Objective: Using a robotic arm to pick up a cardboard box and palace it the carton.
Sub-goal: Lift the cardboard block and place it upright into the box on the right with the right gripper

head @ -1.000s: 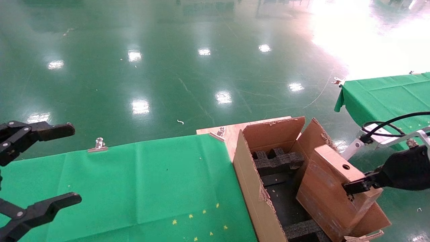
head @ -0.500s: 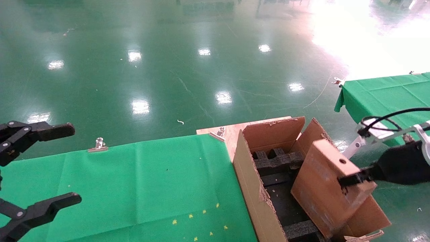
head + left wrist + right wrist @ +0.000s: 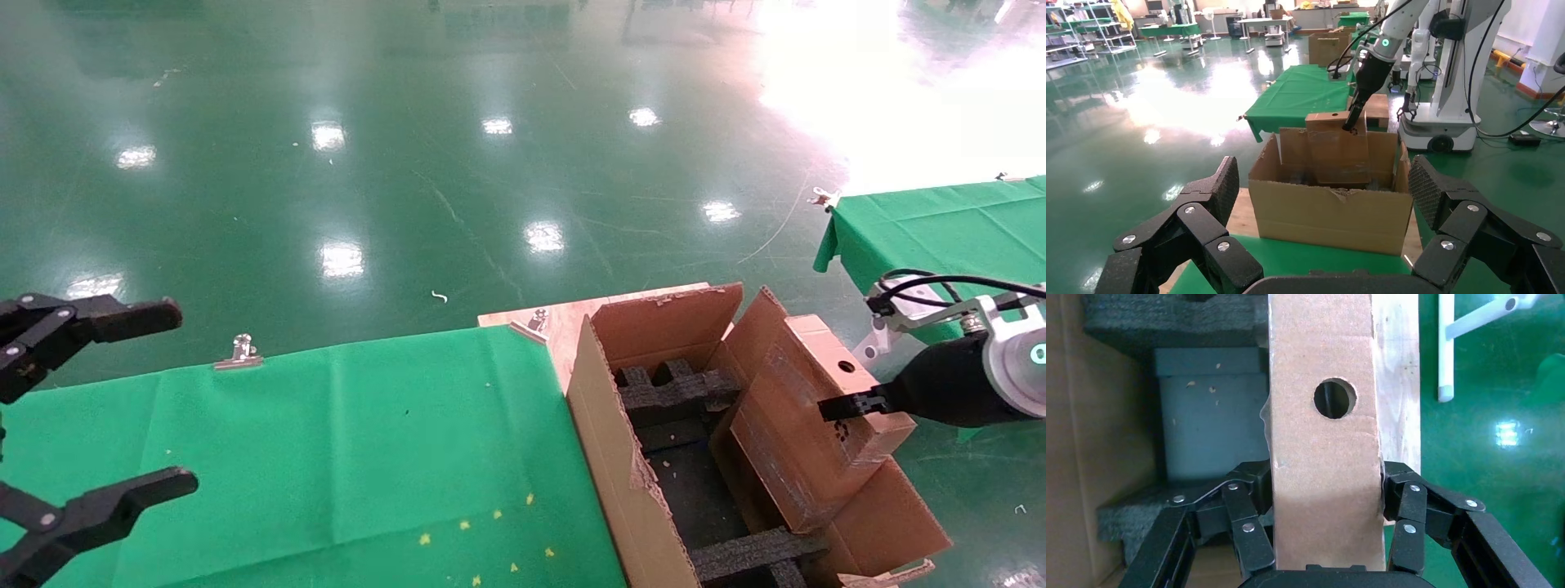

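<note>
While my right gripper (image 3: 835,406) fingers are clamping the cardboard box (image 3: 805,425) upright, I am hanging it over the carton (image 3: 609,441); left gripper (image 3: 106,400) idling open

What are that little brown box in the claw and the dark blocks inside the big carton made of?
The small box, gripped by the right claw, looks like matte brown cardboard, scuffed, with a punched round hole. The dark blocks in the carton look like black foam: coarse, spongy, notched. The left claw hangs open.
</note>
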Motion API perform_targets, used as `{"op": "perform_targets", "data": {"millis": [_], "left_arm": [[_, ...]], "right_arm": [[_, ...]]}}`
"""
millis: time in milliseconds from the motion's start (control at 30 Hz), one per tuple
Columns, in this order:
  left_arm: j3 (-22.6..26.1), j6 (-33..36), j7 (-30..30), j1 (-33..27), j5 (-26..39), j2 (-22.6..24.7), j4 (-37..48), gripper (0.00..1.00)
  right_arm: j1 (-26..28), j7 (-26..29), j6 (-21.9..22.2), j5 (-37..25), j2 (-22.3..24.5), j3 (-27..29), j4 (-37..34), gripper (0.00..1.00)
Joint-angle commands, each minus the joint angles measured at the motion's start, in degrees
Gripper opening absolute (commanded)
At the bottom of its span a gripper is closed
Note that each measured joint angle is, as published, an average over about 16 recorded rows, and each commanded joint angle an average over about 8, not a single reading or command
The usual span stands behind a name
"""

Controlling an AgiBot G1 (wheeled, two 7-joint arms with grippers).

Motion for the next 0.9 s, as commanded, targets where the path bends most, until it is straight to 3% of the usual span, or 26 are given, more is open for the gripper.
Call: {"op": "perform_targets", "data": {"millis": [33,433,900], "left_arm": [[0.0,0.0,0.0,0.0,0.0,0.0,0.0,1.0],[0.0,0.0,0.0,0.0,0.0,0.0,0.0,1.0],[0.0,0.0,0.0,0.0,0.0,0.0,0.0,1.0]], "right_arm": [[-0.44,1.19,0.98,-0.77,-0.33,-0.18,0.05,0.0],[-3.67,4.44,4.83,-4.11,-2.12,-1.87,0.02,0.0],[-10.36,10.01,12.62,-9.68,-5.42,-4.73,-0.41,0.0]]}}
